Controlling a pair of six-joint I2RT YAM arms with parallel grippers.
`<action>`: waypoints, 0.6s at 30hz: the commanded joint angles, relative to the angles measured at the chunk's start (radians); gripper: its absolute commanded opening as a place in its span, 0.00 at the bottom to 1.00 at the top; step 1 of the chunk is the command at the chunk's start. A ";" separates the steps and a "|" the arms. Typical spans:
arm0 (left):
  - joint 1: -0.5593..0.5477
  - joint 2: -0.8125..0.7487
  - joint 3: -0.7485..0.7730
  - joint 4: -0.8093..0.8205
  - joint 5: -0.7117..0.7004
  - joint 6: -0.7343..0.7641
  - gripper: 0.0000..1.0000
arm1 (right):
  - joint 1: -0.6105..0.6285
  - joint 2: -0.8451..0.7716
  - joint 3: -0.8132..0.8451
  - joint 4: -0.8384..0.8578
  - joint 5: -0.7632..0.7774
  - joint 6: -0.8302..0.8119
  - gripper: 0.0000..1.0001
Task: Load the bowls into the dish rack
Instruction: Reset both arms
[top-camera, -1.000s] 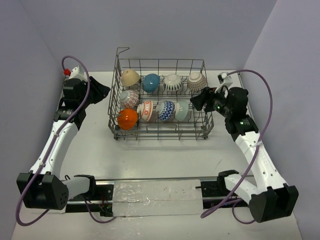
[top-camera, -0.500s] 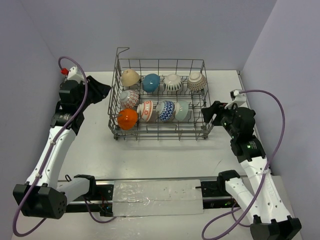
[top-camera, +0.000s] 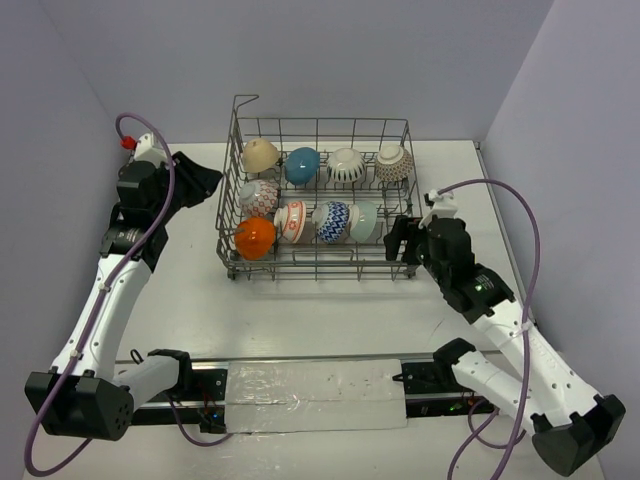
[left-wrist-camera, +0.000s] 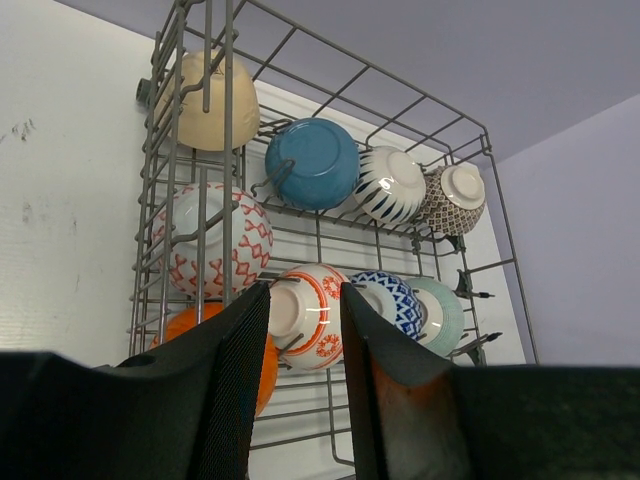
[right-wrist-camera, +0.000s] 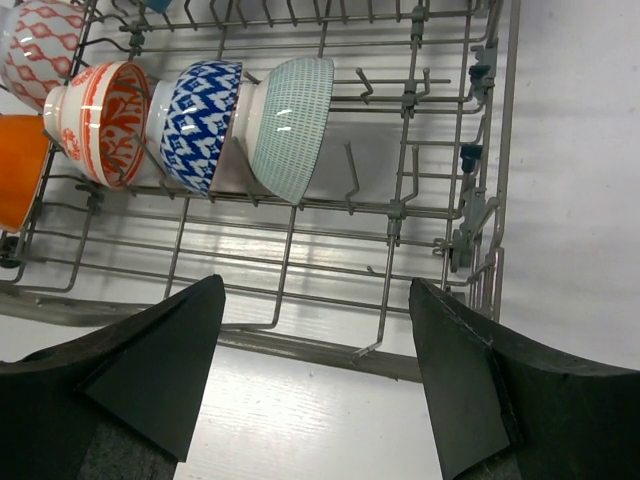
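The grey wire dish rack (top-camera: 320, 262) stands at mid-table with several bowls on edge between its tines. The back row runs from a tan bowl (top-camera: 261, 155) through a teal-blue bowl (top-camera: 302, 165) to a brown-patterned one (top-camera: 394, 163). The front row runs from a plain orange bowl (top-camera: 255, 238) to a pale green bowl (top-camera: 364, 221). My left gripper (top-camera: 207, 183) hovers just outside the rack's left wall, jaws partly open and empty (left-wrist-camera: 305, 300). My right gripper (top-camera: 400, 240) is at the rack's front right corner, wide open and empty (right-wrist-camera: 315, 290), near the pale green bowl (right-wrist-camera: 295, 125).
A black rail with a clear film strip (top-camera: 310, 385) runs along the near edge between the arm bases. Purple walls close in the table on three sides. Purple cables loop off both arms.
My right arm has swung from the rack's right side down to its front right corner, and its jaws have widened. The left arm has shifted only slightly.
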 joint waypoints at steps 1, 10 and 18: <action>-0.010 -0.019 0.010 0.023 -0.001 0.014 0.40 | 0.042 -0.049 0.022 0.006 0.107 0.003 0.82; -0.015 -0.013 0.011 0.019 -0.007 0.014 0.40 | 0.051 -0.180 -0.030 0.069 0.150 -0.003 0.84; -0.015 -0.022 0.014 0.014 -0.010 0.018 0.40 | 0.076 -0.106 -0.004 0.031 0.224 0.016 0.84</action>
